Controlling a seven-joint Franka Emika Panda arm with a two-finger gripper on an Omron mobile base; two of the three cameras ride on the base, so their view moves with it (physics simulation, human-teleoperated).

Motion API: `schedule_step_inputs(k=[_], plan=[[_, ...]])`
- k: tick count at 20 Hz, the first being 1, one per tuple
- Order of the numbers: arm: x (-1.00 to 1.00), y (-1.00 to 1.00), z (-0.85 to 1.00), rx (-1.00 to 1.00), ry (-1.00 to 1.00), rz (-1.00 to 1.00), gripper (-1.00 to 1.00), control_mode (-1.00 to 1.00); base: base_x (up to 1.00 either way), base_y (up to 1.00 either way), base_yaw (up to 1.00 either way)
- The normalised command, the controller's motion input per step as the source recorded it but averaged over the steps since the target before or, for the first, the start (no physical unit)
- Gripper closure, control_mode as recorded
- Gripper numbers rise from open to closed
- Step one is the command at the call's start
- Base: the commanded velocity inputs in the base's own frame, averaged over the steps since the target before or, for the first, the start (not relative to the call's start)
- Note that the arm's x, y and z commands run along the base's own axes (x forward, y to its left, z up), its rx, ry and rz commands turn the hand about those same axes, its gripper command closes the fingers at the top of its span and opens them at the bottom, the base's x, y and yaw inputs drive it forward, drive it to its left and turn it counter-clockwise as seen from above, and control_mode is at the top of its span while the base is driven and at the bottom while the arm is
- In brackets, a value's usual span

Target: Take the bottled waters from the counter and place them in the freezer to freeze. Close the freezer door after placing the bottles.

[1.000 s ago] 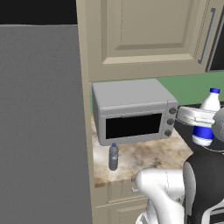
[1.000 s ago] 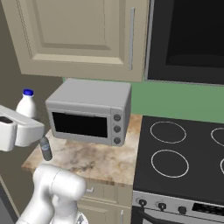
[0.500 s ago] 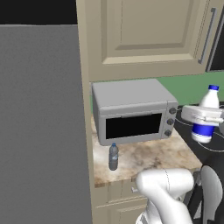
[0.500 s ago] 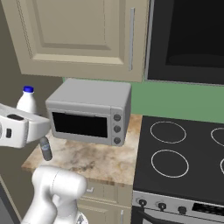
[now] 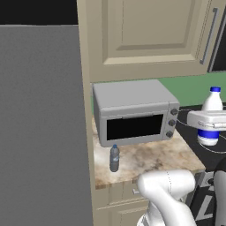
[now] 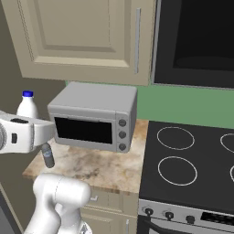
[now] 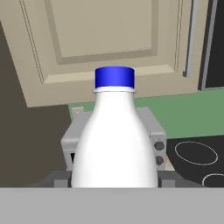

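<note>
Aloft, white bottle (image 7: 114, 140) upright between fingers (image 7: 168, 178), off counter (image 5: 145, 159).

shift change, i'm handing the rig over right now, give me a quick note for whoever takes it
Gripper: shut on the white bottle, held upright, lifted off the counter.
Grey bottle: standing on the counter in front of the toaster oven, near its left corner.
Done: first bottle picked up.
Left: put it in the freezer, fetch the grey bottle, put it in too, close the freezer door.
</note>
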Motion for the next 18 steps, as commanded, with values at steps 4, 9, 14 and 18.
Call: schedule_step_inputs(k=[4, 9, 14, 18], plan=[[0.00, 0.00, 0.00, 0.00, 0.00, 0.00, 1.00, -1.00, 0.00, 0.00, 0.00], [-0.01, 0.00, 0.00, 0.00, 0.00, 0.00, 1.00, -1.00, 0.00, 0.00, 0.00], [-0.11, 0.00, 0.00, 0.00, 0.00, 0.00, 1.00, 1.00, -0.29, 0.00, 0.00], [0.00, 0.00, 0.00, 0.00, 0.00, 0.00, 1.00, 1.00, -0.61, 0.01, 0.00]])
